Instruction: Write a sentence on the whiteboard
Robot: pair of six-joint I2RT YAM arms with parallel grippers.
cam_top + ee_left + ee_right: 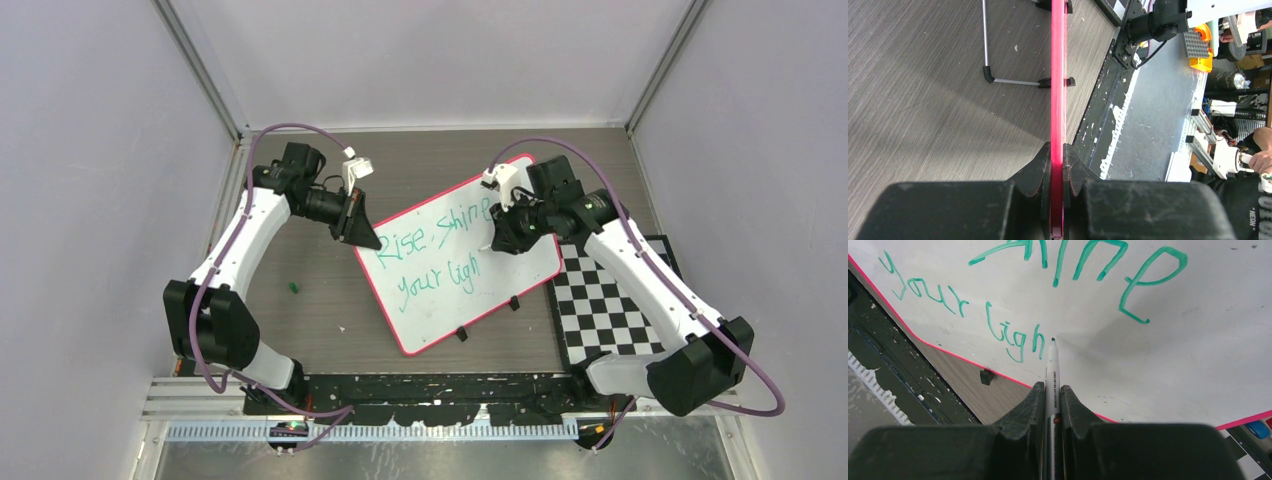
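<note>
The whiteboard [455, 305] lies tilted at the table's middle, white with a pink-red rim. Teal writing on it [440, 250] reads "Rise, shine" above "your ligh". My left gripper [362, 240] is shut on the board's left rim, seen edge-on as a red strip [1058, 90] between the fingers. My right gripper [497, 244] is shut on a white marker [1052, 385]. The marker tip [1053, 340] sits just right of the "h" in "ligh" [1015, 337], at or just above the board surface [1198, 340].
A black-and-white checkerboard mat [610, 300] lies right of the board under my right arm. A small green bit [293, 288] lies on the table at left. Black clips [462, 334] sit on the board's near edge. A wire stand leg [990, 75] shows beneath the board.
</note>
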